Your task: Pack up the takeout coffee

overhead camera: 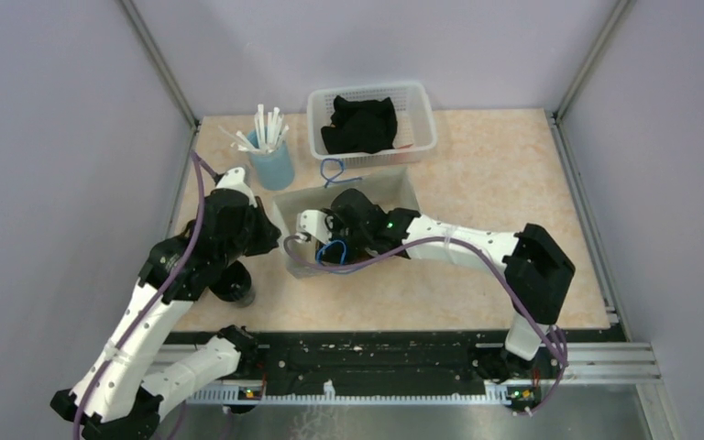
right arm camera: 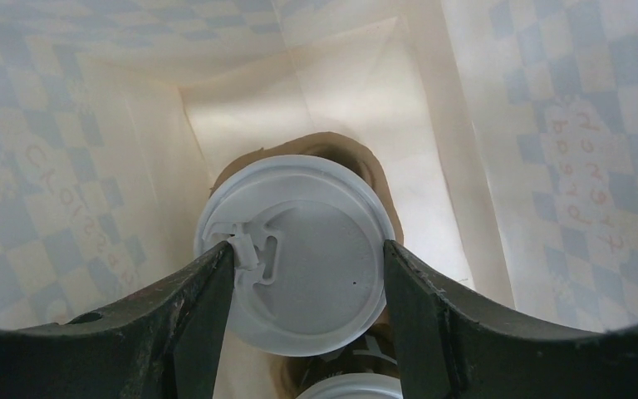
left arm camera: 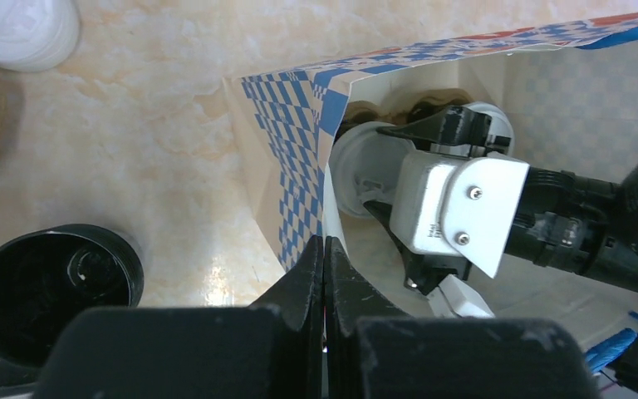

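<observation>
Black right hand (right arm camera: pixel 309 246) clasps a round white plastic lid (right arm camera: pixel 299 291).

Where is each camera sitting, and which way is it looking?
Top camera: high behind the arms, looking down at the table; left arm and right arm show, bases at bottom.
Left wrist: beside the paper bag, looking into it past its shut left gripper at the rim.
Right wrist: inside the bag, looking down on the lidded cup between right gripper's fingers.
Shared: both wrist views show that cup.
</observation>
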You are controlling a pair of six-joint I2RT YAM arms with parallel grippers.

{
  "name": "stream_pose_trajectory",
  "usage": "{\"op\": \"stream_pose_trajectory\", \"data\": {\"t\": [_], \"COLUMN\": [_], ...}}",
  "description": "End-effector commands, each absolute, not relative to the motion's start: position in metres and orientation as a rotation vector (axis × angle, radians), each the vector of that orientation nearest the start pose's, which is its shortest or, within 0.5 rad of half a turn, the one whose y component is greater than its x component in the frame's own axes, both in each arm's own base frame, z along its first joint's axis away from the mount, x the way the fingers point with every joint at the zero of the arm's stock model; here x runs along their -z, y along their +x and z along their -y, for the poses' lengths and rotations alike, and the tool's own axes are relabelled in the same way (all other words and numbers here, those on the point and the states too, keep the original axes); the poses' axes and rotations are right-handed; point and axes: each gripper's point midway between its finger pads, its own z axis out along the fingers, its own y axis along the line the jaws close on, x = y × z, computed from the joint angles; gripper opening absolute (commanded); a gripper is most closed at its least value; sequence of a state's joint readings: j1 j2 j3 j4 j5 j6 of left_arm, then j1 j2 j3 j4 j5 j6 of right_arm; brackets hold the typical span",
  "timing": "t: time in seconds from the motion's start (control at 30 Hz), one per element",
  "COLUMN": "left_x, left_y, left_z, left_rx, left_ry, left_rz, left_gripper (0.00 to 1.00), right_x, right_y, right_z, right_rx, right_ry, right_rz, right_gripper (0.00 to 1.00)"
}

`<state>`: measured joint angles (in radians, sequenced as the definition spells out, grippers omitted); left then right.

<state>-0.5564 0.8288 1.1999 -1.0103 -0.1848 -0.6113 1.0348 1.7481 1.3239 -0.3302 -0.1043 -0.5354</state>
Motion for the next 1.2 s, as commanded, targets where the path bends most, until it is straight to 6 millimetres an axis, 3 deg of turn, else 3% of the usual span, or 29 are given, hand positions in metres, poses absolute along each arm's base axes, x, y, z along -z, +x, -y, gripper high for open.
{"op": "stream_pose_trajectory", "data": {"t": [0.0, 0.4, 0.6, 1.0, 1.17], "left_x": [-0.297, -0.304, -0.299, -0.283, -0.290], "left_y": [0.216, 0.241, 0.242, 0.239, 0.237], "left_z": [0.102, 0.110, 0.110, 0.121, 0.124], "left_rx": [0.366, 0.290, 0.283, 0.332, 0.364], "left_ry": [-0.199, -0.097, -0.100, -0.125, -0.113], "left_rz": [-2.141, -2.133, -2.139, -2.218, -2.198], "left_gripper": [0.00, 0.00, 0.00, 0.00, 0.00], "right_x": [-0.067, -0.012, -0.006, -0.104, -0.137], "right_y": [0.219, 0.223, 0.220, 0.230, 0.228], "right_z": [-0.365, -0.345, -0.352, -0.383, -0.391], "right_rx": [-0.423, -0.485, -0.525, -0.562, -0.549], "right_ry": [-1.872, -1.855, -1.846, -1.732, -1.656], "right_rz": [-1.819, -1.968, -2.001, -1.856, -1.832], "right_gripper": [0.62, 0.59, 0.59, 0.81, 0.93]}}
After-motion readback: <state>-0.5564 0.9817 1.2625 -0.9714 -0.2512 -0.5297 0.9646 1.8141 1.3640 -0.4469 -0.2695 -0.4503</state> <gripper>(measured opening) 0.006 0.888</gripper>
